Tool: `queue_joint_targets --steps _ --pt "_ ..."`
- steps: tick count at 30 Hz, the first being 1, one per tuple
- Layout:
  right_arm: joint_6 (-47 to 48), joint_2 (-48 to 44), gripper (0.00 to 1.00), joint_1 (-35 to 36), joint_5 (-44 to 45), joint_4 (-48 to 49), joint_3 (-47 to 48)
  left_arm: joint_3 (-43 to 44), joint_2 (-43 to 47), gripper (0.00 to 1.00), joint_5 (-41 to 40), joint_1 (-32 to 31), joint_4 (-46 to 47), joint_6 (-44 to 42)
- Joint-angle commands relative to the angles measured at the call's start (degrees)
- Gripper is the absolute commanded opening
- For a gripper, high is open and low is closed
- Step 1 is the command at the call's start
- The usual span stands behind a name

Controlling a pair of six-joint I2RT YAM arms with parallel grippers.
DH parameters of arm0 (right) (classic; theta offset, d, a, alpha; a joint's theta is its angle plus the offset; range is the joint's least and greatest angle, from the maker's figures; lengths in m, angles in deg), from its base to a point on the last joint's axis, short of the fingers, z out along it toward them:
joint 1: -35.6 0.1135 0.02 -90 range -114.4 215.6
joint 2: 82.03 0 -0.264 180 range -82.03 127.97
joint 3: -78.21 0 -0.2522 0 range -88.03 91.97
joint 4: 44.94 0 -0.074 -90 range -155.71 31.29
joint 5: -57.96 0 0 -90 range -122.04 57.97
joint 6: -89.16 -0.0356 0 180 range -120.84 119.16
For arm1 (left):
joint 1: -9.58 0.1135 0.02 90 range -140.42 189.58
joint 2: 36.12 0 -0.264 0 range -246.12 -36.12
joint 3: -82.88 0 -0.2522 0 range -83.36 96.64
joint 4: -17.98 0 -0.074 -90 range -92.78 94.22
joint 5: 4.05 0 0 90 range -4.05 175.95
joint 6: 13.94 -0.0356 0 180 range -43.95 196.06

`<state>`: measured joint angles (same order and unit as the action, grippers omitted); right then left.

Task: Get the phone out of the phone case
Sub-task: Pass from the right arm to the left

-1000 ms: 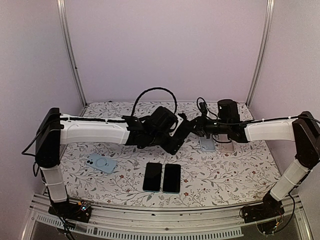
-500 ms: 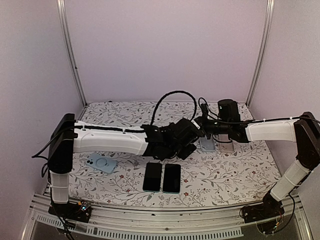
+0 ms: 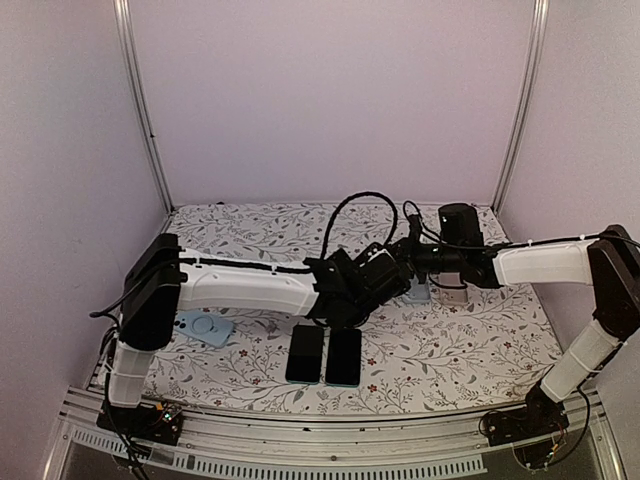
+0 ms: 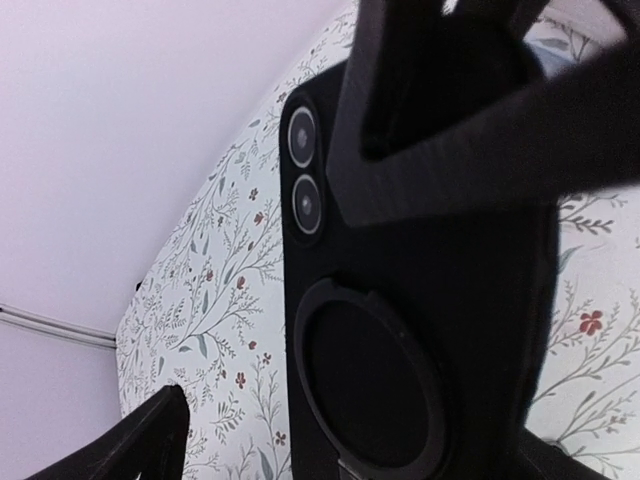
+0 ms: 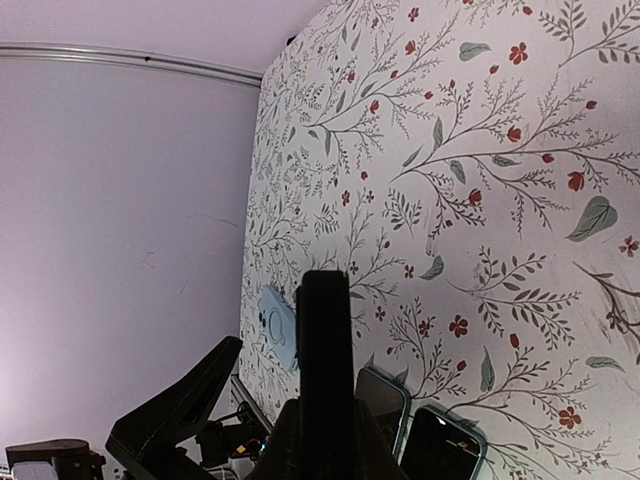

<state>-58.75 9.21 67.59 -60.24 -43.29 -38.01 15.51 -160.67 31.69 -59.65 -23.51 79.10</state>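
Observation:
My right gripper is shut on a black phone case and holds it edge-up above the table. The left wrist view faces the case's back, which has a round ring. The phone's two camera lenses show through its cutout. The right gripper's fingers clamp the case's upper part. My left gripper is open, with one finger well clear of the case's left edge and the other at the lower right. The two grippers meet at mid-table, the left just below the right.
Two dark phones lie face up side by side near the front edge. A light blue case lies at the left, partly behind the left arm. A pale case lies under the right arm.
My left arm has swung right and nearer to the right gripper, and its jaws have opened wider either side of the black case. The right arm has barely moved.

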Motion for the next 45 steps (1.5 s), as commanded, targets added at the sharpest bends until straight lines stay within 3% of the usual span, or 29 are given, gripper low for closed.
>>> queue_joint_targets --steps 1,7,10,17,28,30,33,41,45 --pt "-3.3 -3.9 0.00 -0.6 -1.5 6.6 0.1 0.1 -1.9 0.92 -3.1 -0.4 -3.9 -0.4" --pt "-7.3 -4.7 0.00 -1.8 -1.9 9.6 -1.7 0.0 -2.2 0.89 -3.9 -0.4 -3.9 -0.4" --pt "-8.1 -4.5 0.00 -1.9 -2.5 10.0 -1.8 0.1 -2.1 0.82 -4.2 -0.5 -3.8 -0.3" --pt "-9.3 -3.8 0.00 -1.9 -3.2 11.3 -2.5 0.9 -1.9 0.57 -4.3 -0.6 -3.3 -1.0" --pt "-8.6 -4.1 0.02 -1.8 -4.3 12.4 -3.7 2.3 -1.0 0.03 -3.7 -0.6 -2.3 -2.1" --pt "-8.0 -4.4 0.05 -1.9 -4.4 12.4 -3.8 2.3 -0.3 0.00 -3.1 -0.6 -1.7 -2.2" --pt "-7.4 -4.6 0.14 -1.8 -4.5 12.4 -3.9 2.2 0.9 0.00 -0.9 -0.5 -0.6 -2.3" --pt "-2.2 -7.6 0.66 -1.8 -2.5 9.6 -3.1 1.2 5.2 0.00 10.2 1.5 1.0 -0.3" --pt "1.1 -9.6 0.84 -1.8 -1.4 8.3 -2.5 0.2 7.3 0.00 16.7 3.0 1.5 1.0"
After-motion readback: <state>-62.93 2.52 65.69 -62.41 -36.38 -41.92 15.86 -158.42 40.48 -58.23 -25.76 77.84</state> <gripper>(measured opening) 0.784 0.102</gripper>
